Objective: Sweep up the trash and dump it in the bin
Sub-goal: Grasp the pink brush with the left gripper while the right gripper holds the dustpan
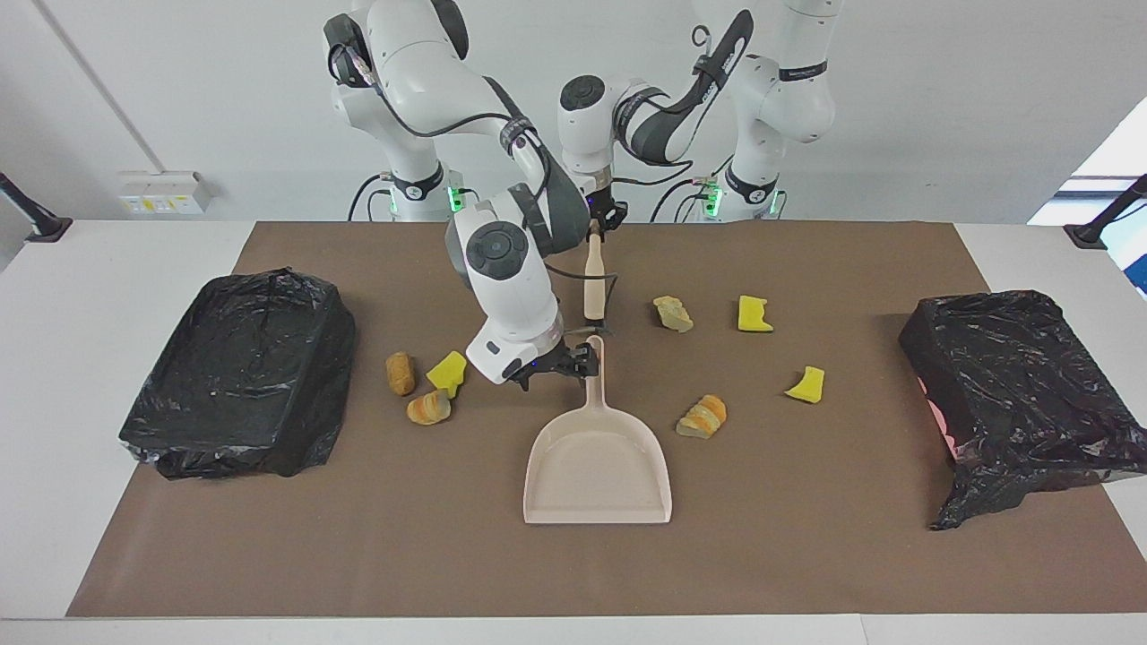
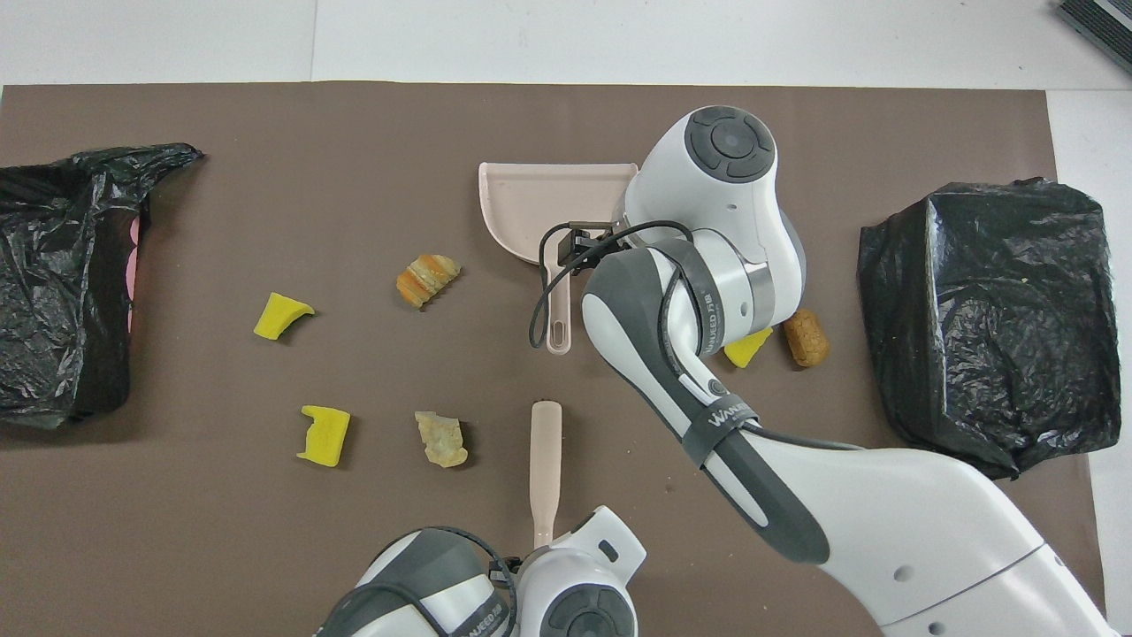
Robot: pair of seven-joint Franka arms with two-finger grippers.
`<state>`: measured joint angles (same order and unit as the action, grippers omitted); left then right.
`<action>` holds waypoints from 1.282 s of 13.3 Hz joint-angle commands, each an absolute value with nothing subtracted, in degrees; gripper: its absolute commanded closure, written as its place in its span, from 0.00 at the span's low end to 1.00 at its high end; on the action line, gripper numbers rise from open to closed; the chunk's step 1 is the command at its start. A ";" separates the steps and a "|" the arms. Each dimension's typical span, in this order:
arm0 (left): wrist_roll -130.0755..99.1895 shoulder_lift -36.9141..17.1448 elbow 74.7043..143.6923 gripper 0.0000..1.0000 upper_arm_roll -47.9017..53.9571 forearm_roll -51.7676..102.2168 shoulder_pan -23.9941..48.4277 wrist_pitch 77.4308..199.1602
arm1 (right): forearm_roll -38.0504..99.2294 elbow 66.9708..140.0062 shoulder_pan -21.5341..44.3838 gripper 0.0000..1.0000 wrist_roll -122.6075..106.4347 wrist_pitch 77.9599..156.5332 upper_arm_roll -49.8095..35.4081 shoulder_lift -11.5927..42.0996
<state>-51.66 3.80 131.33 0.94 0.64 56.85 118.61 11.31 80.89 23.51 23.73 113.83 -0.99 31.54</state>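
Observation:
The beige dustpan (image 1: pixel 599 466) (image 2: pixel 531 199) lies flat mid-mat, its handle pointing toward the robots. My right gripper (image 1: pixel 581 363) (image 2: pixel 575 252) is low at that handle, open, close to where it joins the pan. My left gripper (image 1: pixel 599 224) (image 2: pixel 544 544) is shut on the end of the beige brush (image 1: pixel 592 282) (image 2: pixel 546 451), which slants down toward the mat just nearer to the robots than the dustpan handle. Several trash scraps lie around: a yellow chunk (image 1: pixel 448 370), a tan piece (image 1: pixel 401 373), orange bread (image 1: pixel 702 417) and others.
A black-bagged bin (image 1: pixel 242 372) (image 2: pixel 986 318) stands at the right arm's end of the brown mat. A second black-bagged bin (image 1: pixel 1021 385) (image 2: pixel 53 283) stands at the left arm's end. More scraps, a yellow piece (image 2: pixel 325 435) and pale bread (image 2: pixel 440 439), lie between brush and that bin.

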 commanded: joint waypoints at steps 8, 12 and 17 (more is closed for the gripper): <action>-45.71 11.87 132.10 1.00 0.88 -3.68 35.62 107.58 | 11.61 83.04 26.99 0.00 26.02 119.97 -1.14 33.40; -43.25 10.38 132.19 1.00 0.88 -7.46 24.99 110.46 | 8.97 86.57 29.00 0.00 25.93 119.09 -1.14 31.20; -30.17 6.25 130.87 1.00 0.88 -10.79 12.05 116.54 | 7.65 86.22 28.74 0.90 25.58 118.83 -1.14 31.29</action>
